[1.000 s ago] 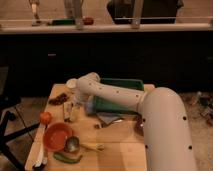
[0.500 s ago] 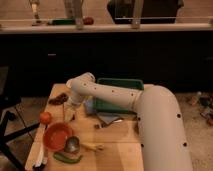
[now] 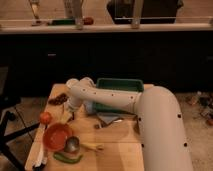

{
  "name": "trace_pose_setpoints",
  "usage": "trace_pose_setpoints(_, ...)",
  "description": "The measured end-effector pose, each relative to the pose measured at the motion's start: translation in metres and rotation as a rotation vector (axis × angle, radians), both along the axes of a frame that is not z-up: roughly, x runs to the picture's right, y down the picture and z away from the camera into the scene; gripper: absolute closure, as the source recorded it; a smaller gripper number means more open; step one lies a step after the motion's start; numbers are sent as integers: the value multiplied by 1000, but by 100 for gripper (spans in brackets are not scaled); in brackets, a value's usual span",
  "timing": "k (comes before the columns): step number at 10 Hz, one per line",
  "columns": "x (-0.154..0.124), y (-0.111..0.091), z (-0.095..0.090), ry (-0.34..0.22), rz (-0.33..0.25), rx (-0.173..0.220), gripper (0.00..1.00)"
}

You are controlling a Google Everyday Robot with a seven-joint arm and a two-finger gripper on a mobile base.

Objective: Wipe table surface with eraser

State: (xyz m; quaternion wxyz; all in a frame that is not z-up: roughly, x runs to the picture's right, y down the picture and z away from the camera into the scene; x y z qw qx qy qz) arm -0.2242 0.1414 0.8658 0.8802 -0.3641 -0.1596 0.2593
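The light tan wooden table surface (image 3: 117, 147) fills the lower middle of the camera view. My white arm reaches from the lower right across it to its back left part. My gripper (image 3: 69, 115) points down at the wood there, just right of an orange-red ball (image 3: 45, 118). I cannot make out the eraser; it may be hidden at the gripper. A blue-grey folded cloth (image 3: 107, 119) lies right of the gripper, with a small dark piece (image 3: 98, 126) at its front edge. A dark reddish lumpy item (image 3: 59, 99) lies behind the gripper to the left.
A green tray (image 3: 119, 86) stands at the back of the table, partly behind my arm. At the front left are a red bowl (image 3: 56, 136), a metal cup (image 3: 71, 145), a green pepper (image 3: 67, 158) and a yellow piece (image 3: 93, 147). A dark counter runs behind.
My arm's thick rear link has stayed in about the same place. The wrist end has stayed over the back left part of the table, shifting only slightly.
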Motion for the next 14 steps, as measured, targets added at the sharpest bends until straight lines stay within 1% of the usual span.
trace_pose_setpoints(2, 2, -1, -1, 70, 75, 4, 20)
trace_pose_setpoints(4, 7, -6, -4, 157, 160, 12, 20)
trace_pose_setpoints(6, 6, -8, -4, 203, 195, 14, 20)
trace_pose_setpoints(8, 2, -10, -2, 225, 212, 12, 20)
trace_pose_setpoints(10, -5, -11, 4, 232, 218, 4, 20)
trace_pose_setpoints(14, -15, -9, 20, 252, 213, -17, 20)
